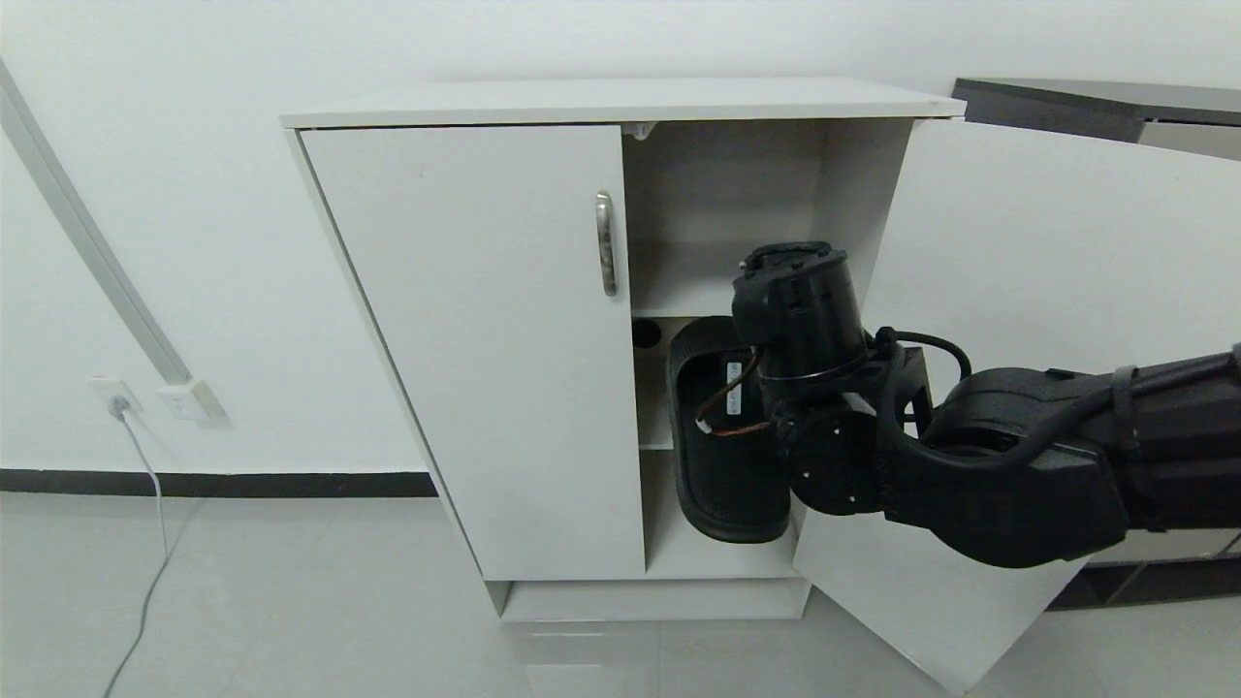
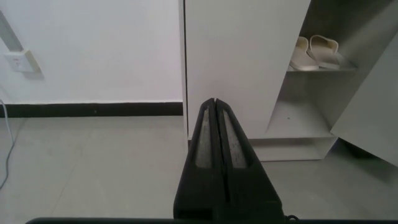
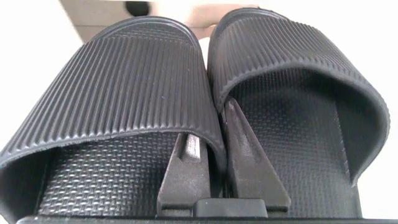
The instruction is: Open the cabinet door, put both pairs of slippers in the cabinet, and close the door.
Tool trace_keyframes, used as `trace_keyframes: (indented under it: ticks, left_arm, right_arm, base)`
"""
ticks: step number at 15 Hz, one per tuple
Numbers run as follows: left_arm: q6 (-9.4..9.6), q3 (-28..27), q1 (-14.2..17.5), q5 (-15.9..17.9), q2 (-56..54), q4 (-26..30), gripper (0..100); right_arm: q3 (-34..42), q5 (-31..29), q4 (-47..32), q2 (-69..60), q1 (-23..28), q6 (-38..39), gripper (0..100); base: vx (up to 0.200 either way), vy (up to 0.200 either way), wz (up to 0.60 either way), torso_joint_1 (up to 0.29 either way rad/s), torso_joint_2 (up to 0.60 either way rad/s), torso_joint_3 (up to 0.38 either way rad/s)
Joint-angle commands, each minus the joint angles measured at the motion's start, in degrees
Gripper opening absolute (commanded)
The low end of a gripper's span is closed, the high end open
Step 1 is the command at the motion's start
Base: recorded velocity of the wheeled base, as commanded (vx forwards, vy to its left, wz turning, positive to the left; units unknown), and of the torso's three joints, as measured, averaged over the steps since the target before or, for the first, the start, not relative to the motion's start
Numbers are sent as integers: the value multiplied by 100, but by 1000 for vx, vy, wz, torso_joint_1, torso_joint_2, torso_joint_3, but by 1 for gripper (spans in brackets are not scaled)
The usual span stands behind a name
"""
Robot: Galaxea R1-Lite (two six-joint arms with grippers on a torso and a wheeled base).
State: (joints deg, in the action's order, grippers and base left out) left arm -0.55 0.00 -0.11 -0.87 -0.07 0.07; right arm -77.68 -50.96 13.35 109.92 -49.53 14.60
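Two black slippers [image 3: 137, 81] are held side by side by the right gripper [image 3: 210, 134]. Its two fingers [image 3: 245, 165] go under the straps, one finger in each slipper, and they pinch the two inner walls of the slippers together between them. From the room, the pair hangs steeply in the open right half of the white cabinet [image 1: 601, 102], with the toe ends up near the upper shelf and the heel ends low, in front of the shelf edges. I cannot tell if the pair touches any shelf.

One more pair, the beige slippers [image 2: 317, 53], is already inside the cabinet. It lies flat on a shelf above the bottom compartment, and the two slippers are close beside each other.

The left door [image 1: 485, 339] is closed, and its metal handle [image 1: 605, 242] stands upright near its inner edge. The right door [image 1: 1018, 242] is swung wide open to the right, behind the right arm.

The left gripper [image 2: 214, 106] is low over the grey floor [image 2: 93, 162], apart from the cabinet, and its fingers are pressed together with nothing between them.

On the wall left of the cabinet there is a socket [image 1: 116, 393], and a grey cable [image 1: 145, 543] goes from it down to the floor.
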Motion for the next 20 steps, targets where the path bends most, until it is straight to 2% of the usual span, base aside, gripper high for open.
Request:
trace_keyframes:
  ticks: [1,7,20]
  left_arm:
    - [-7,0,2,-1,7,1,0]
    - [20,0,2,7,7,1,0]
    - [20,0,2,25,7,1,0]
  right_arm:
    - [-54,7,-8,91,49,-10,0]
    - [-239,7,-8,91,93,-309,0]
    - [-301,-2,19,117,93,-371,0]
  base:
    - [0,0,0,0,0,0]
    - [0,0,0,0,0,0]
    - [200,0,0,3,2,1]
